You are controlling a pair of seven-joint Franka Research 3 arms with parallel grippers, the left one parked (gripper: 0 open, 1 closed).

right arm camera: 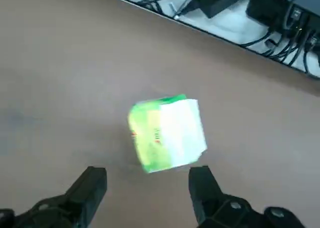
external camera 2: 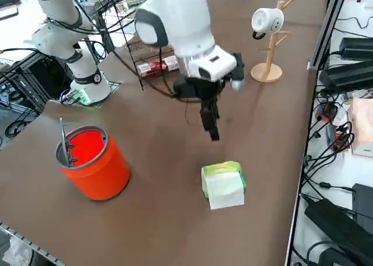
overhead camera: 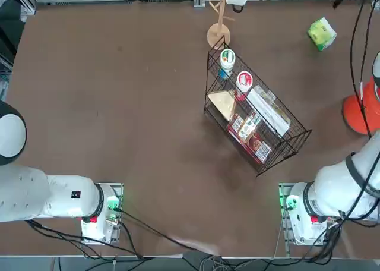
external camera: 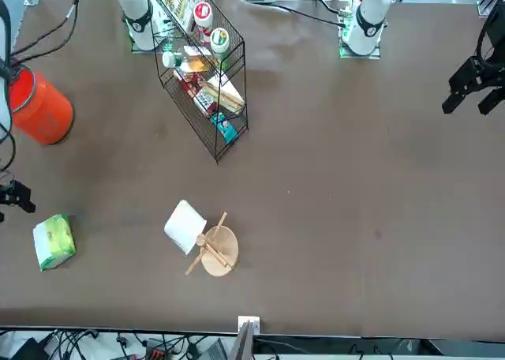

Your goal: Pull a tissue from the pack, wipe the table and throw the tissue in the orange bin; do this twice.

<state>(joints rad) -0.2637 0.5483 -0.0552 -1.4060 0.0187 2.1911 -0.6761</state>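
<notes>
Orange, round and plastic, the one bin (external camera 2: 93, 164) stands near the dark-brown table (external camera 2: 163, 219) edge. Just rightward, the right gripper (external camera 2: 210, 126) hangs above bare tabletop, jaws spread wide and empty. Below it lies the single lime-green soft tissue pack (external camera 2: 223, 185), open room all round, cables beyond the far edge.

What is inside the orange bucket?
The orange bin looks empty: only its orange inner wall shows. Its near rim hides the bottom. The open right gripper hovers above the pack.
</notes>
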